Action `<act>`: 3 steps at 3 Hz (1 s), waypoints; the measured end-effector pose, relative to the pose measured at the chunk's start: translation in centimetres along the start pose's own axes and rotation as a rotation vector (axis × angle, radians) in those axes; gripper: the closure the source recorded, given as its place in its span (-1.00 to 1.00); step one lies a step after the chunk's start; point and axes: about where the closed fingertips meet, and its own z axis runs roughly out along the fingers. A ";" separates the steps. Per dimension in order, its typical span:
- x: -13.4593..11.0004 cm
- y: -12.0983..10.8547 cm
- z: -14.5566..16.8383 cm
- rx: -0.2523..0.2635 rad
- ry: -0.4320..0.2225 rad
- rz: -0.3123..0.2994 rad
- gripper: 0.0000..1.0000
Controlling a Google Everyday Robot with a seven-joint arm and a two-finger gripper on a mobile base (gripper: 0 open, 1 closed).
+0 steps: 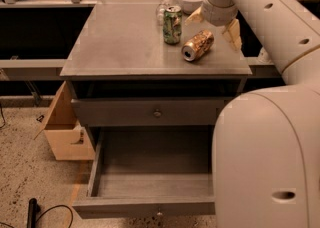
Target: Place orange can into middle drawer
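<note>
1. The gripper (214, 26) hung low over the back right part of the grey counter (120, 47). It sat at the end of a pale arm (270, 17) reaching in from 2 o'clock. Its two tan fingers (233, 33) were spread apart and held nothing.
2. The orange can (198, 45) lay on its side on the counter, just beside the gripper at its 7 o'clock. It seemed to touch neither finger.
3. The can's long axis ran from 8 o'clock to 2 o'clock, with the silver top at the 8 o'clock end, toward the counter's front edge. The fingers were set roughly across that axis, so I judged a short drop toward 7 o'clock would put them astride the can.
4. A green-and-white can (172, 24) stood upright near the orange can's 10 o'clock, and a white bowl (192, 1) sat farther back at 12 o'clock. Room on that side looked tight.
5. The counter's right edge lay near at 3 o'clock. A nudged can could roll that way.
6. The middle drawer (150, 172) stood pulled out below at 6 o'clock, its grey floor showing. The upper drawer (157, 113) was slightly open. The robot's body (265, 162) hid the middle drawer's right end.
</note>
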 end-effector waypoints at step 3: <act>-3.0 -4.9 3.6 -0.034 -0.052 -0.078 -0.20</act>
